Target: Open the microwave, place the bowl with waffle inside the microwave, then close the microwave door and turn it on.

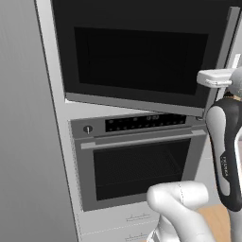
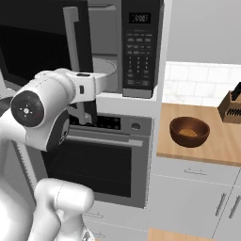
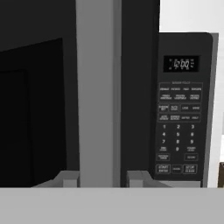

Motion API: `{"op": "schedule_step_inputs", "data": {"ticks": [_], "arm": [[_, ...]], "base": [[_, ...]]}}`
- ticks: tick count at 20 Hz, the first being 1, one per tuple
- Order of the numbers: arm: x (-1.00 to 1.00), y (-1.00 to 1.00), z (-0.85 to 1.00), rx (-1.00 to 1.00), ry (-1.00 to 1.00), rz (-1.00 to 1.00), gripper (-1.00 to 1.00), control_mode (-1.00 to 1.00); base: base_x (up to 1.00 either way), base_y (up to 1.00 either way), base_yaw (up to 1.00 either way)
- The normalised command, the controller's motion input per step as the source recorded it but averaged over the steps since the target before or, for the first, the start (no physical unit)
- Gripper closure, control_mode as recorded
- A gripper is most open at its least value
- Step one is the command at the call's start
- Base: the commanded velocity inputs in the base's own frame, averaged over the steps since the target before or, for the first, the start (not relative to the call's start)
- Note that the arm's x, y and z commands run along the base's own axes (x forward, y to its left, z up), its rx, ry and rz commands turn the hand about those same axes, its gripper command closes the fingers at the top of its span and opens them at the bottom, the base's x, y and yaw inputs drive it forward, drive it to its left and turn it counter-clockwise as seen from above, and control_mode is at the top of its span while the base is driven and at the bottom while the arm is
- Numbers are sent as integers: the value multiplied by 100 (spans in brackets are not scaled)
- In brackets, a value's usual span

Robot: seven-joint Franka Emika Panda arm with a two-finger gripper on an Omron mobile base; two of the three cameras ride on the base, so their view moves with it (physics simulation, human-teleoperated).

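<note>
The gripper (image 3: 97,178) stands directly in front of the microwave door (image 3: 39,96), at the door's vertical silver handle (image 3: 97,87). In the hand view, the two fingertips (image 3: 65,178) rise on either side of the handle's lower length, one to each side of the bar. The jaws are set narrow, spaced only slightly wider than the handle. Whether the pads press on the bar or stand just clear of it cannot be told.

The microwave (image 2: 141,47) is partly open. In the right base view, the door is swung outward toward the arm, and the grey cavity (image 2: 106,70) with the rim of its round turntable is exposed behind the handle. The black keypad panel (image 3: 179,127) with its small lit display (image 3: 181,64) lies just to the right of the gripper in the hand view.

In the left base view, the door's dark window (image 1: 142,61) faces the camera and its lower edge hangs over the oven (image 1: 137,163) directly below the gripper.

The bowl (image 2: 189,131) sits upright on the wooden counter (image 2: 207,141), well apart from the gripper, to the right of and lower than the microwave. A pale brown item lies inside the bowl. A knife block (image 2: 231,106) stands at the far right end of the counter, beyond the bowl.
</note>
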Motion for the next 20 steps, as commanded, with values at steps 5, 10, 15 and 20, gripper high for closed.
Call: {"op": "schedule_step_inputs", "data": {"ticks": [5, 10, 15, 20], "arm": [[-5, 1, 0, 0, 0, 0, 100, -100], [0, 0, 0, 0, 0, 0, -100, -100], [0, 0, 0, 0, 0, 0, -100, -100], [-44, -2, 0, 0, -1, 1, -100, -100]], "base": [[0, 0, 0], [0, 0, 0], [0, 0, 0], [0, 0, 0]]}}
